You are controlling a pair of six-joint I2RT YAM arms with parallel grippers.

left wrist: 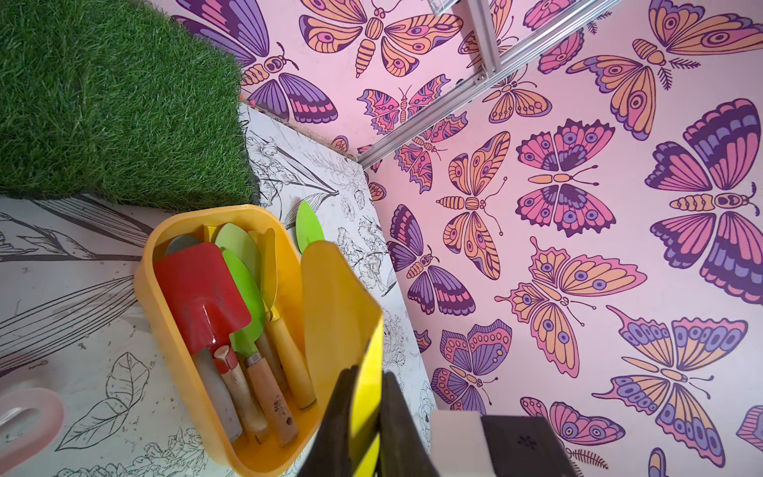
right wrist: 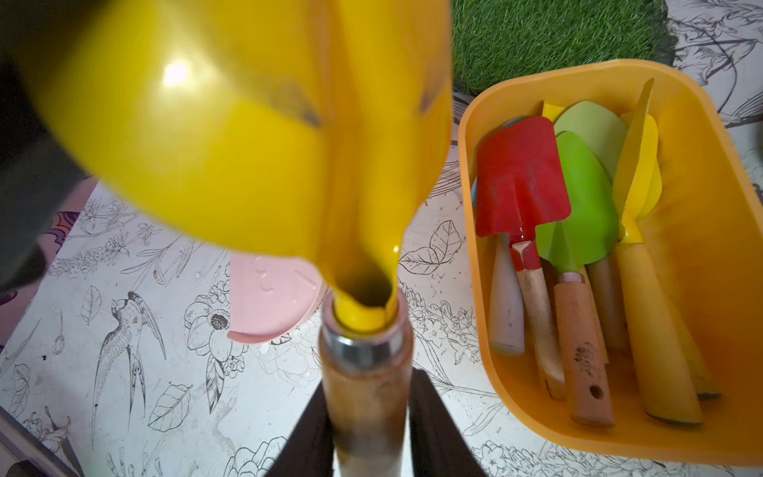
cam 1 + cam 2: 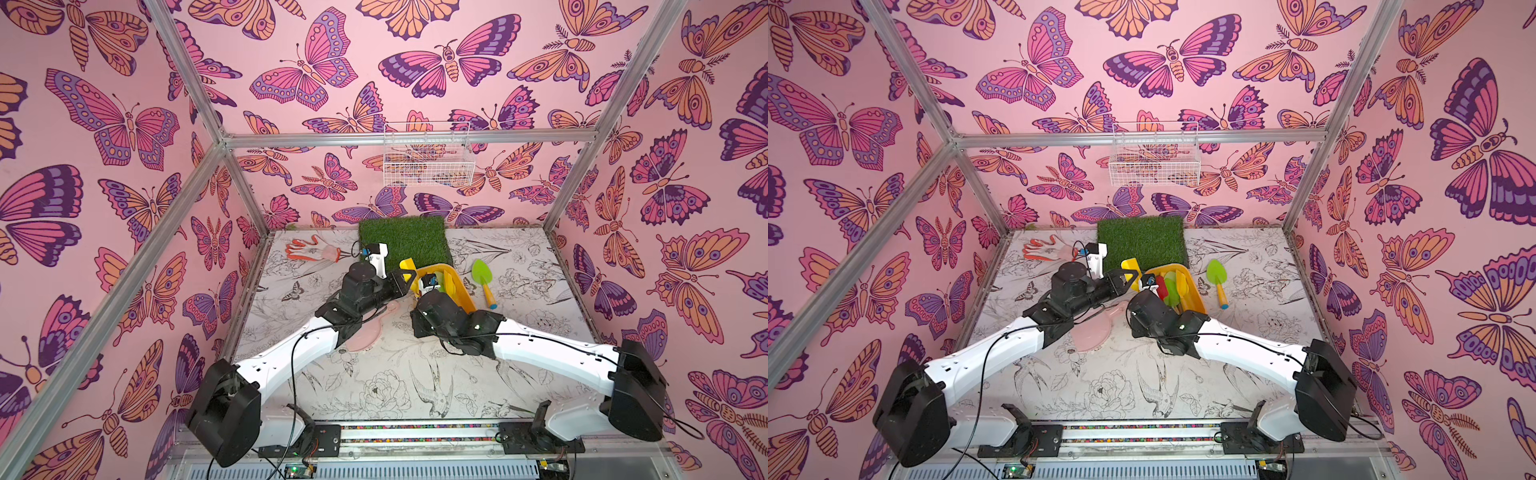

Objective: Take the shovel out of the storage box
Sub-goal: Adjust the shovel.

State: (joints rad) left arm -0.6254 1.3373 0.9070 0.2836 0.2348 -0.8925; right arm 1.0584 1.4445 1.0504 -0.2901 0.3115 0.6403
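Observation:
A yellow shovel (image 3: 407, 266) with a wooden handle (image 2: 365, 371) hangs just left of the yellow-orange storage box (image 3: 464, 297), clear of it. My left gripper (image 1: 366, 371) is shut on the edge of its blade (image 1: 334, 297). My right gripper (image 2: 367, 384) is closing on the handle, one finger on each side. The box (image 1: 181, 231) still holds a red shovel (image 1: 198, 289), green ones and a yellow one, lying side by side.
A green shovel (image 3: 482, 277) lies on the table right of the box. A grass mat (image 3: 405, 239) sits behind it and an orange-white glove (image 3: 311, 249) at the back left. A pink dustpan (image 3: 370, 332) lies under my arms. A white wire basket (image 3: 428, 160) hangs on the back wall.

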